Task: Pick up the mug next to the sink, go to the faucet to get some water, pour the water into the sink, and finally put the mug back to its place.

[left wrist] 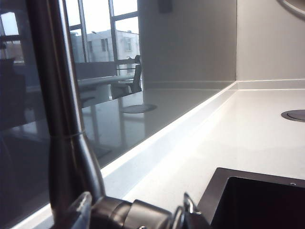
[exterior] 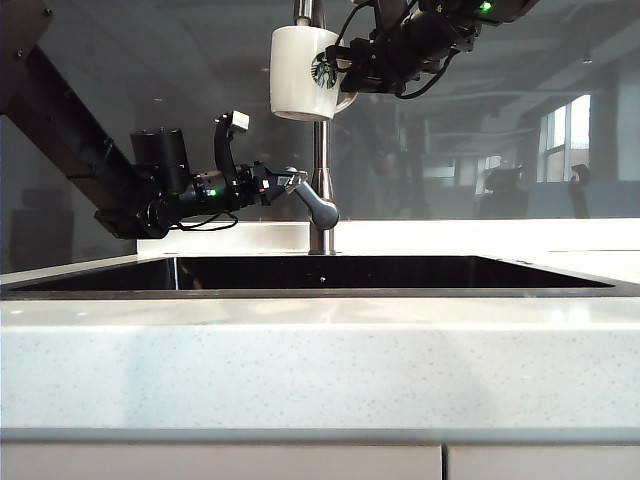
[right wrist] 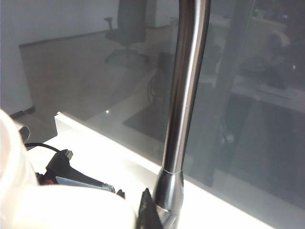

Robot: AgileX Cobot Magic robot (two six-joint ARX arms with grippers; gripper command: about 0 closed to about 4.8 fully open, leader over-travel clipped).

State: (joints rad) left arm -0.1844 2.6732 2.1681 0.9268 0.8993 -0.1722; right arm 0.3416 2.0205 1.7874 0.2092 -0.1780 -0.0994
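Note:
The white mug (exterior: 300,72) with a green logo hangs high beside the faucet (exterior: 321,150), just under its top. My right gripper (exterior: 347,62) is shut on the mug's handle side. In the right wrist view the mug (right wrist: 47,205) fills the near corner beside the faucet tube (right wrist: 186,95), with my right gripper (right wrist: 139,212) against it. My left gripper (exterior: 287,182) stands open at the faucet's lever (exterior: 315,205). In the left wrist view the lever (left wrist: 143,214) lies between the fingers of my left gripper (left wrist: 136,210). The dark sink (exterior: 320,272) lies below.
A speckled white counter (exterior: 320,360) runs along the front, with cabinet fronts below it. A glass wall stands right behind the faucet. A round cap (left wrist: 295,114) sits in the counter beyond the sink corner (left wrist: 257,200). The left arm (right wrist: 71,174) shows below the mug.

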